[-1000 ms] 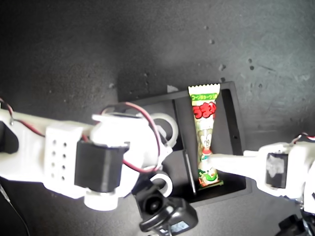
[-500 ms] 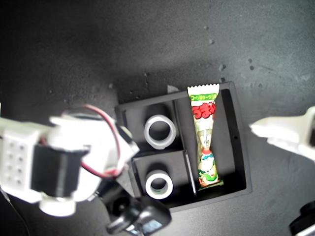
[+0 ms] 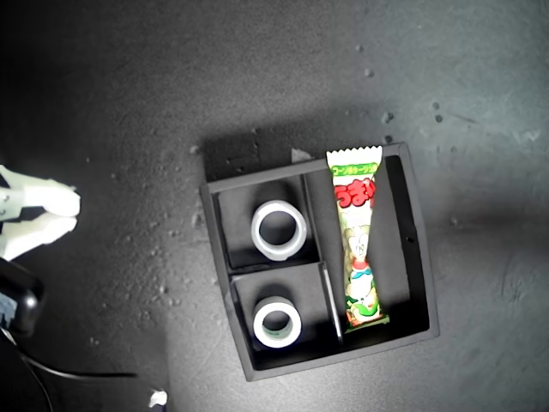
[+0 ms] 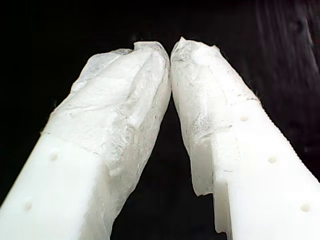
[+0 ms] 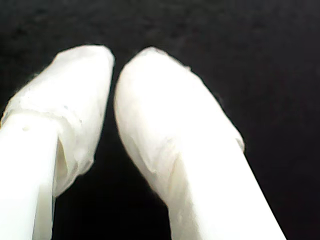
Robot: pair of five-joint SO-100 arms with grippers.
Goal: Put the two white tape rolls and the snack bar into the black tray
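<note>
The black tray [image 3: 396, 240] lies right of centre in the exterior view. One white tape roll [image 3: 256, 230] lies flat in its upper small compartment and the other tape roll [image 3: 259, 323], faintly green inside, in the lower one. The snack bar [image 3: 358, 240] lies lengthwise in the long compartment. A white gripper [image 3: 75, 214] shows at the exterior view's left edge, far from the tray, fingers close together; which arm it belongs to I cannot tell. My first gripper [image 4: 171, 47] is shut on nothing. My second gripper [image 5: 116, 60] is shut, also over bare dark surface.
The dark speckled table surface surrounds the tray. A black part [image 3: 17, 305] and a thin cable [image 3: 77, 375] sit at the exterior view's lower left. A small white scrap [image 3: 157, 397] lies near the bottom edge, another white bit [image 3: 300, 155] by the tray's far wall.
Both arms have drawn back from over the tray. One moved off to the exterior view's left edge, the other left the view on the right. Rolls and snack bar stay put.
</note>
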